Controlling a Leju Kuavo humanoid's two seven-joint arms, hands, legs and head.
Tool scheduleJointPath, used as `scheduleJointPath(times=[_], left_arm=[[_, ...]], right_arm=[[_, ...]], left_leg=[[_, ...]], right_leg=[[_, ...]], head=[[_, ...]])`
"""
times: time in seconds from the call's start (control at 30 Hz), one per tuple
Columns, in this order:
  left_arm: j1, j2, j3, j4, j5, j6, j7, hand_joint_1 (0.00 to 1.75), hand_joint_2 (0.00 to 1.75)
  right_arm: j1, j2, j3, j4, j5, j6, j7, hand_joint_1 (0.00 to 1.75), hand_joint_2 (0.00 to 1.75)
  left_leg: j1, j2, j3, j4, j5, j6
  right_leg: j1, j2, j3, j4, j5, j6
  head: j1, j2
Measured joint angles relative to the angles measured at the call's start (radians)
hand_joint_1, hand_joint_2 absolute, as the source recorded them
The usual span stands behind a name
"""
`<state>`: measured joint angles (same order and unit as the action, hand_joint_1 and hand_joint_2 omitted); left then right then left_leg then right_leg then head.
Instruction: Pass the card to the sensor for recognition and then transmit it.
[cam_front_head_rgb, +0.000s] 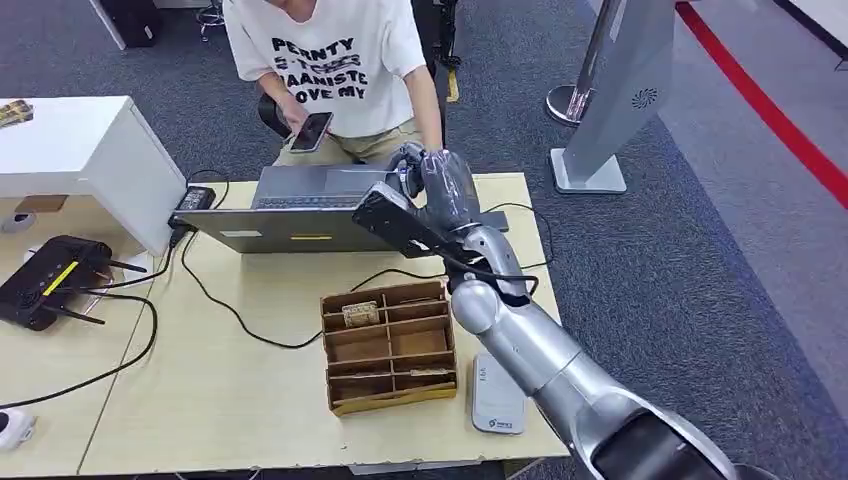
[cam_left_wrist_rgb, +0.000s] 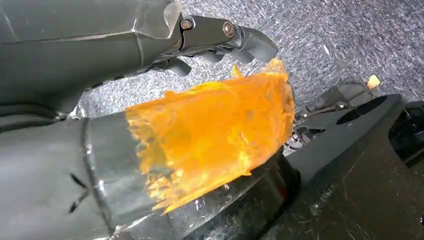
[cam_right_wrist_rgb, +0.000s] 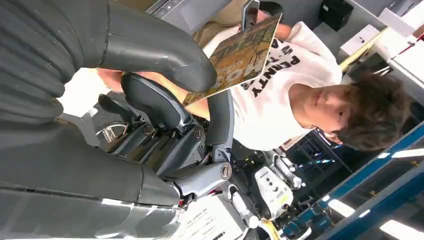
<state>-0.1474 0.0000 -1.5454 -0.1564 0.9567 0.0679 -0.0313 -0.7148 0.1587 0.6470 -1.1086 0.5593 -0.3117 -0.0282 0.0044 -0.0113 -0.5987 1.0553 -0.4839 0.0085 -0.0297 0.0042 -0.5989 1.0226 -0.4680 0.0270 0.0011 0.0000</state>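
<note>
1. Stage of the task. The card is out of the compartmented cardboard box near the front edge of the table and is held up beyond the table's far edge, toward the seated person. This suggests the handing-over step is in progress. Whether the sensor, a flat white pad at the front edge beside the box, has already read the card cannot be judged from these views.

2. What remains. The person holds a phone in one hand, and no hand of theirs is seen on the card, so the transfer appears unfinished.

3. Right hand. In the right wrist view, the thick thumb presses on the card's printed face, with a dark finger behind it: the card is pinched. The hand hovers over the open laptop at the far edge.

4. Left hand. Its dark fingers are drawn in and grasp nothing visible; it hangs over carpet.
</note>
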Motion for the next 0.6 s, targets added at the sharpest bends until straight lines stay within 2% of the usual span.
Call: scheduleJointPath(times=[0.6], left_arm=[[-0.001,-0.003,0.0,0.0,-0.006,0.0,0.0,0.0,0.0]], right_arm=[[0.002,0.006,0.0,0.029,0.011,0.001,0.0,1.75,1.75]], left_leg=[[0.0,0.0,0.0,0.0,0.0,0.0]], right_leg=[[0.0,0.0,0.0,0.0,0.0,0.0]], head=[[0.0,0.0]])
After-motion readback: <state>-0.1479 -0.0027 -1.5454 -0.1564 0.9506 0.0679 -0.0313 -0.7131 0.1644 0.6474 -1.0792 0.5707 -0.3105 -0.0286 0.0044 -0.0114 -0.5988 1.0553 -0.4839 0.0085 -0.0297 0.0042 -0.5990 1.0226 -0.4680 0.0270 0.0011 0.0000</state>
